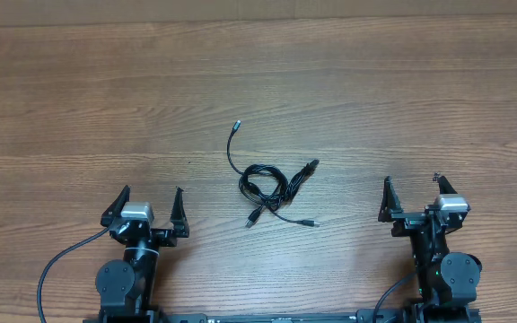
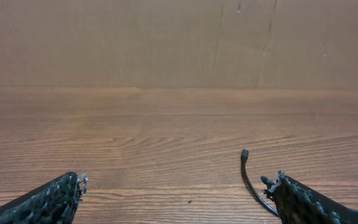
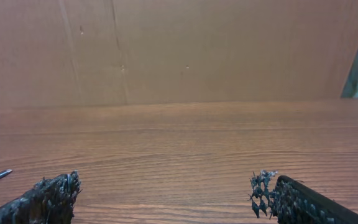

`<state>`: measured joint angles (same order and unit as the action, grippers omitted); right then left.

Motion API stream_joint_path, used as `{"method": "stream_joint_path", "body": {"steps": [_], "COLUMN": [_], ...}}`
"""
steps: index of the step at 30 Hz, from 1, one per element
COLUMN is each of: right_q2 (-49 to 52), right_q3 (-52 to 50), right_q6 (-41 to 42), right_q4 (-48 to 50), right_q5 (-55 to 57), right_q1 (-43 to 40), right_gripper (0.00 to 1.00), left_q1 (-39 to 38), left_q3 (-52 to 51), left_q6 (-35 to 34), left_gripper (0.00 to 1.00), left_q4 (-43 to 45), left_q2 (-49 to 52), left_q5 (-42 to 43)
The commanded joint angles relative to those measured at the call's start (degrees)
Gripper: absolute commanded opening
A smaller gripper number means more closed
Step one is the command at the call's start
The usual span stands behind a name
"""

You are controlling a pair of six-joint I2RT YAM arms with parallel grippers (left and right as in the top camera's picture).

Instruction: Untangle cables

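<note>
Opening step, we judge: cables [image 1: 272, 184] lie bunched mid-worktop [image 1: 79, 90], toward the near edge, untouched. Left gripper [image 1: 151, 193] and right gripper [image 1: 412, 184] flank them, jaws wide, empty. Next move calls for pinching one loose plug end.

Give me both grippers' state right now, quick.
Left gripper: open, holding nothing, short of the cables.
Right gripper: open, holding nothing, also clear of the cables.

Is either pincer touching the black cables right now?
No, the cables lie tangled on the table, and the left pincer and right pincer both stand open and clear of them.
</note>
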<state>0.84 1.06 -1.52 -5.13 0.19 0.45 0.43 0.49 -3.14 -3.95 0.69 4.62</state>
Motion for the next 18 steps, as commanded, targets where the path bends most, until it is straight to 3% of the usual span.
{"method": "stream_joint_path", "body": {"steps": [1,18], "right_q2": [-0.7,-0.7], "right_q3": [-0.6,-0.6], "right_q6": [-0.3,-0.3], "right_q4": [0.3,0.3], "right_q5": [-0.3,-0.3], "right_q1": [-0.2,-0.2], "right_gripper": [1.00,1.00], "left_q1": [0.3,0.3], "left_q3": [-0.2,-0.2], "left_q6": [-1.2,-1.2], "left_gripper": [1.00,1.00], "left_q4": [-0.2,-0.2], "left_q2": [-0.4,-0.4], "left_q5": [-0.4,1.3]}}
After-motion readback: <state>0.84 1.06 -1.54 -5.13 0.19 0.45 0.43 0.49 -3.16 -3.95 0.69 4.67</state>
